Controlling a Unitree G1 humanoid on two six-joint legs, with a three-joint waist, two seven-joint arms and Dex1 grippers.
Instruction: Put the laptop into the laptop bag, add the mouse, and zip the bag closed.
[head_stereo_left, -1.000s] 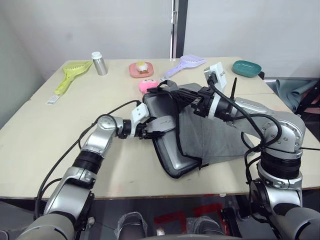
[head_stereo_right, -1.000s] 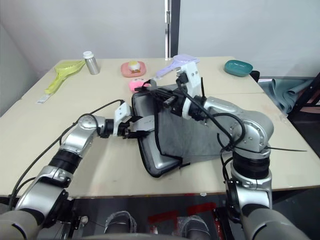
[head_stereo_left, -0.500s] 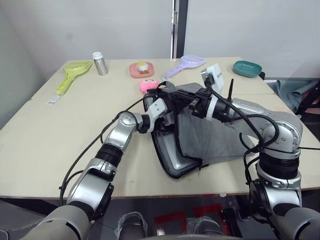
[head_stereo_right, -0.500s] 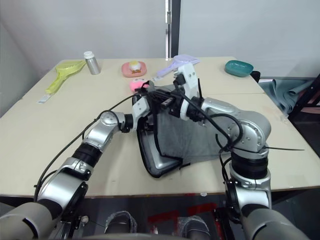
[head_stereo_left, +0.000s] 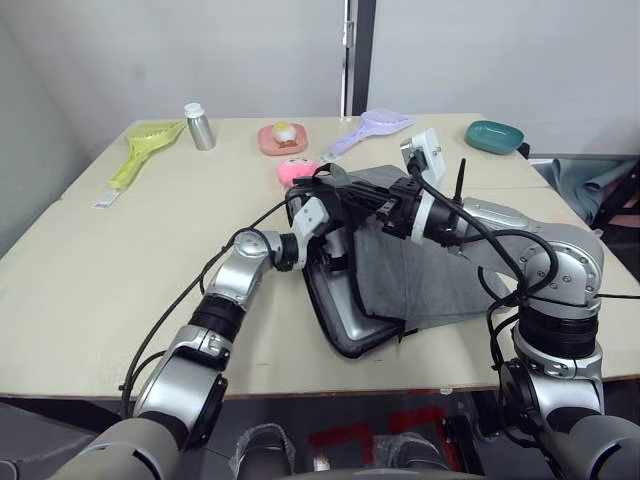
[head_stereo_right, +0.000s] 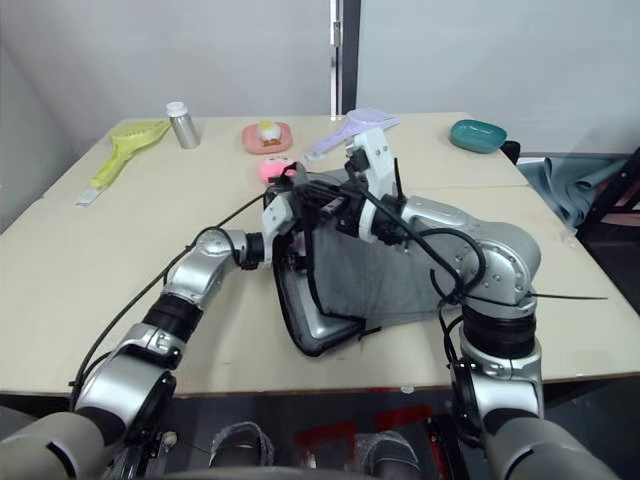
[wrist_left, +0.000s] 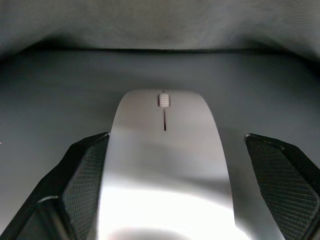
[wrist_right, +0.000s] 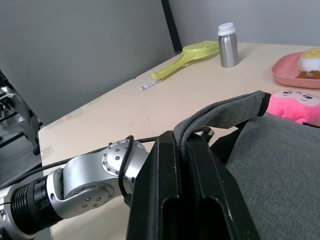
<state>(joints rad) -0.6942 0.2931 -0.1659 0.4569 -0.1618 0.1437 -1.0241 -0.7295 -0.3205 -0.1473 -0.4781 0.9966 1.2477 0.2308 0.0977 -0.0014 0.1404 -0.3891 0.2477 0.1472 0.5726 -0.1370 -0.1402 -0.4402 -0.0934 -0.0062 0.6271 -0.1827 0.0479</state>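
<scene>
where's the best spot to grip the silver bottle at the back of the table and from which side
Take the silver bottle around its plain cylindrical body, below the white cap, with the pincer coming in level from the robot's side. It stands upright and apart from the yellow-green scoop beside it, so straight parallel walls likely give both fingers an even seat.

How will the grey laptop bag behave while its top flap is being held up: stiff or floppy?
Probably floppy: the laptop bag drapes and creases below the right gripper, shut on its fabric edge. If released, the flap would likely sag over the laptop. The black strap handles look loose and could snag.
</scene>
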